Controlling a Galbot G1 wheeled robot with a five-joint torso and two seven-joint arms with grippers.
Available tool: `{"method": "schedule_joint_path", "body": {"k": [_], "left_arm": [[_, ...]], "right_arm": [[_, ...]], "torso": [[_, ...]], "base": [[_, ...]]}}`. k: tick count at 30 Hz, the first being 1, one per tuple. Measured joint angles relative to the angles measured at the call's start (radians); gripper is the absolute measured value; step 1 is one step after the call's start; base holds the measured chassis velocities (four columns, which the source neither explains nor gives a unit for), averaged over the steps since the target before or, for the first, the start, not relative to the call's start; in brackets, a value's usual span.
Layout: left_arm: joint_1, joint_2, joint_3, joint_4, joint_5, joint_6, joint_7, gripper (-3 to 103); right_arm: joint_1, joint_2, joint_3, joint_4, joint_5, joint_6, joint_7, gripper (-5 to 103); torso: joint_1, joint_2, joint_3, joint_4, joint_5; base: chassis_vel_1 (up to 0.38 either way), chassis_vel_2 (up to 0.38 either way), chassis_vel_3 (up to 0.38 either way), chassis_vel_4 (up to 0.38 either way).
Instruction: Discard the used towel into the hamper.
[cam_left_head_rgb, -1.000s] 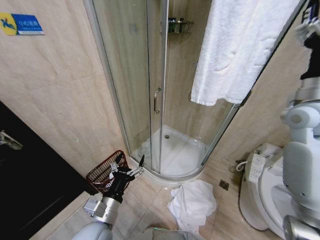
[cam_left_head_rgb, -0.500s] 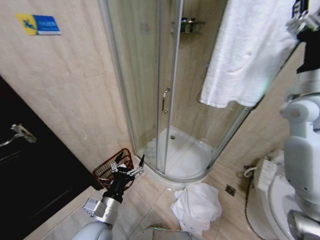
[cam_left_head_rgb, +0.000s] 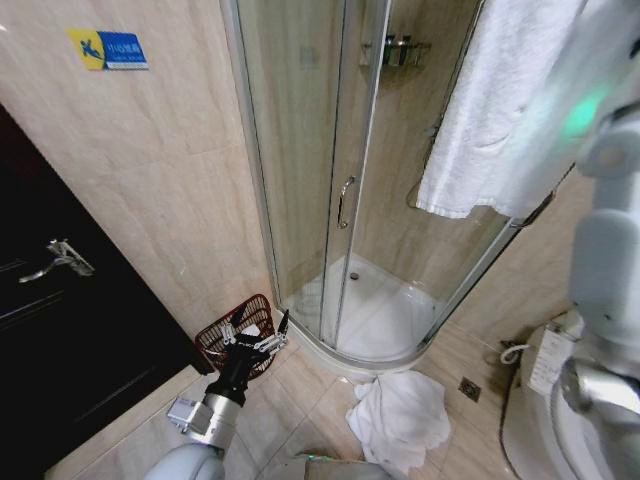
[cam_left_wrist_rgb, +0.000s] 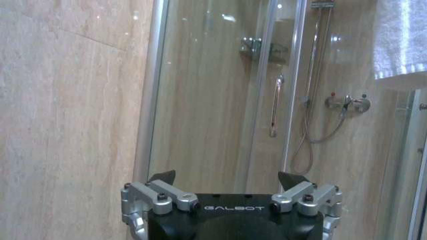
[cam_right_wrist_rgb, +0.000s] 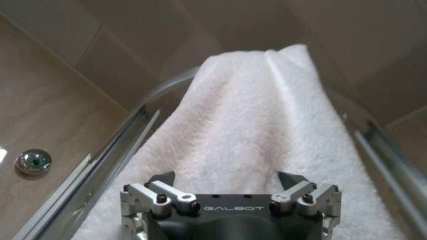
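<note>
A white towel (cam_left_head_rgb: 500, 110) hangs over the top rail of the glass shower enclosure. Seen from the right wrist, this towel (cam_right_wrist_rgb: 260, 125) lies just in front of my right gripper (cam_right_wrist_rgb: 227, 177), which is open and apart from it. My right arm (cam_left_head_rgb: 610, 230) rises along the right edge of the head view. A second white towel (cam_left_head_rgb: 400, 420) lies crumpled on the floor tiles by the shower base. The hamper (cam_left_head_rgb: 232, 338), a dark red-brown wire basket, stands on the floor against the wall. My left gripper (cam_left_head_rgb: 258, 322) hangs open and empty just in front of the hamper, also seen from the left wrist (cam_left_wrist_rgb: 227, 176).
The curved glass shower enclosure (cam_left_head_rgb: 340, 200) with a handle fills the middle. A dark door (cam_left_head_rgb: 60, 330) with a lever handle is at the left. A toilet (cam_left_head_rgb: 545, 400) stands at the right. Bare floor tiles lie between the hamper and the crumpled towel.
The whole head picture has shifted right and down, so the camera has turned. My right arm now shows blurred and larger at the upper right. The left arm keeps its pose.
</note>
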Motion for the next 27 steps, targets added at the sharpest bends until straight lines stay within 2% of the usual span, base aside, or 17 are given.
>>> {"method": "schedule_joint_path", "body": {"k": [3,5,7,9,13,15,19,27], "left_arm": [[0.0,0.0,0.0,0.0,0.0,0.0,0.0,100],[0.0,0.0,0.0,0.0,0.0,0.0,0.0,100],[0.0,0.0,0.0,0.0,0.0,0.0,0.0,100],[0.0,0.0,0.0,0.0,0.0,0.0,0.0,100],[0.0,0.0,0.0,0.0,0.0,0.0,0.0,100],[0.0,0.0,0.0,0.0,0.0,0.0,0.0,100],[0.0,0.0,0.0,0.0,0.0,0.0,0.0,100],[0.0,0.0,0.0,0.0,0.0,0.0,0.0,100]], "right_arm": [[0.024,0.029,-0.022,-0.012,-0.025,-0.015,0.016,100],[0.06,0.088,-0.05,-0.053,-0.112,-0.029,0.036,100],[0.069,0.104,-0.063,-0.064,-0.132,-0.034,0.042,100],[0.08,0.126,-0.083,-0.073,-0.146,-0.047,0.051,90],[0.096,0.151,-0.109,-0.069,-0.141,-0.065,0.063,84],[0.103,0.157,-0.121,-0.067,-0.129,-0.069,0.066,89],[0.119,0.178,-0.15,-0.059,-0.1,-0.07,0.076,90],[0.151,0.195,-0.17,-0.075,-0.114,-0.08,0.082,90]], "torso": [[0.0,0.0,0.0,0.0001,-0.0005],[0.0,0.0,0.0,0.0002,-0.0006],[0.0,0.0,0.0,0.0003,-0.0002],[0.0,0.0,0.0,0.0002,-0.0002],[0.0,0.0,0.0,0.0,-0.0002],[0.0,0.0,0.0,0.0,-0.0002],[0.0,0.0,0.0,0.0,-0.0002],[0.0,0.0,0.0,0.0001,-0.0004]], "base": [[0.0,0.0,0.0,0.0],[0.0,0.0,0.0,0.0],[0.0,0.0,0.0,0.0],[0.0,0.0,0.0,0.0],[0.0,0.0,0.0,0.0],[0.0,0.0,0.0,0.0],[0.0,0.0,0.0,0.0],[0.0,0.0,0.0,0.0]]}}
